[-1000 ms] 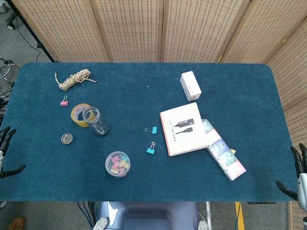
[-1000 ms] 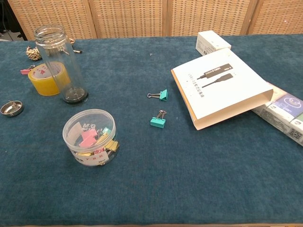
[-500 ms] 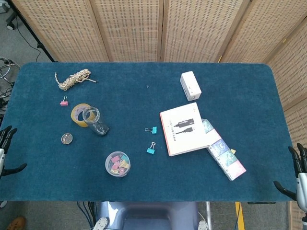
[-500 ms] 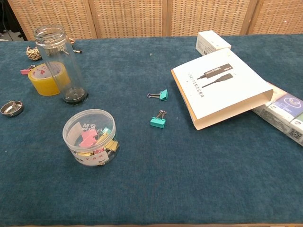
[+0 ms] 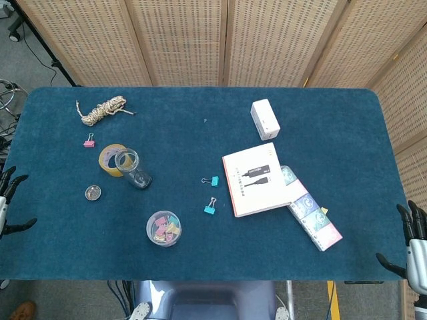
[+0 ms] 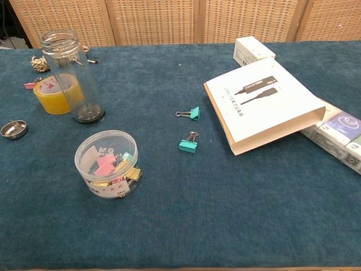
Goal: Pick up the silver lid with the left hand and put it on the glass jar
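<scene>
The small round silver lid [image 5: 93, 193] [image 6: 13, 129] lies flat on the blue table near the left side. The empty glass jar [image 5: 131, 168] [image 6: 71, 76] stands upright to the lid's right, its mouth uncovered, beside a roll of yellow tape [image 5: 111, 159] [image 6: 54, 93]. My left hand [image 5: 9, 200] hangs off the table's left edge with fingers spread, holding nothing, well left of the lid. My right hand [image 5: 411, 243] is at the lower right corner, off the table, fingers apart and empty. Neither hand shows in the chest view.
A clear tub of coloured clips [image 5: 163, 228] sits in front of the jar. Two teal binder clips [image 5: 210, 181] [image 5: 209, 207], a white booklet [image 5: 256, 179], a white box [image 5: 265, 119], a card strip [image 5: 312, 215], a rope coil [image 5: 101, 110] and a pink clip [image 5: 89, 141] also lie on the table.
The left hand has crept slightly up along the left edge and the right hand has shifted a little lower and left. Nothing on the table has moved.
</scene>
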Robot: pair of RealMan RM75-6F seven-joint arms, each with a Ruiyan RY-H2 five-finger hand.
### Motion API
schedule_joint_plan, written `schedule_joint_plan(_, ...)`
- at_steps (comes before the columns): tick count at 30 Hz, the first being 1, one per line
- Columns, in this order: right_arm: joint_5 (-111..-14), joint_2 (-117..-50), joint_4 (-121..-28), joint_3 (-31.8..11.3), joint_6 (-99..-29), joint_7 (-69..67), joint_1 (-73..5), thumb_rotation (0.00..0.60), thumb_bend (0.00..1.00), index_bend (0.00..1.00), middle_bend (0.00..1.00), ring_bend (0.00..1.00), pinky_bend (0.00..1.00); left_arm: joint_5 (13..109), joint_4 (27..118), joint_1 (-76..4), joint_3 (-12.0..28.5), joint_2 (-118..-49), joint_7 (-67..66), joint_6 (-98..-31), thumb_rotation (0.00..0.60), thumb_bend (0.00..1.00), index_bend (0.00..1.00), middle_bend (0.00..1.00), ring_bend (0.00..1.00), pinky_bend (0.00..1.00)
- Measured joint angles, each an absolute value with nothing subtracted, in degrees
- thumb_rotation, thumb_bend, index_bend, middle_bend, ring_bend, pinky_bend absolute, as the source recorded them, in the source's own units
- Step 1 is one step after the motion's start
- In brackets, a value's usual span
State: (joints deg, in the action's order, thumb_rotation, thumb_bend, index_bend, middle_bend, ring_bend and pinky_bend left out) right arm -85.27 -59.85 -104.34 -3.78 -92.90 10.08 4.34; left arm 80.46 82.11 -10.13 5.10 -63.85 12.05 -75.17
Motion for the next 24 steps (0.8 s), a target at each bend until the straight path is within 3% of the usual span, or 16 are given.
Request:
schedule_joint_plan(10,-85.8,-60.8,-100.5,-4.3,-92.3,8.4,3.4,0.600,0.00,0.02,0.00,0.00,0.00,77.9,70.5,-18.9,7.1,-70.7,15.7,-61.9,0.600,0.17,0.40,0.00,0.00,0.00)
schedule_joint_plan(18,-85.5,-61.1,-99.3,-4.7,-92.2,7.1,3.2,0.600,0.00,0.02,0.00,0.00,0.00,78.0,65.0,-24.1,8.0,-76.2,16.2,-57.6,0.600,0.26,0.44,0.00,0.00,0.00)
schedule_joint_plan(24,-85.6,-61.3,-99.0,-4.7,-92.3,6.6,3.1,0.600,0.00,0.02,0.00,0.00,0.00,76.9,64.6,-25.4,8.2,-78.3,13.8,-56.5,0.600,0.27,0.48,0.00,0.00,0.00)
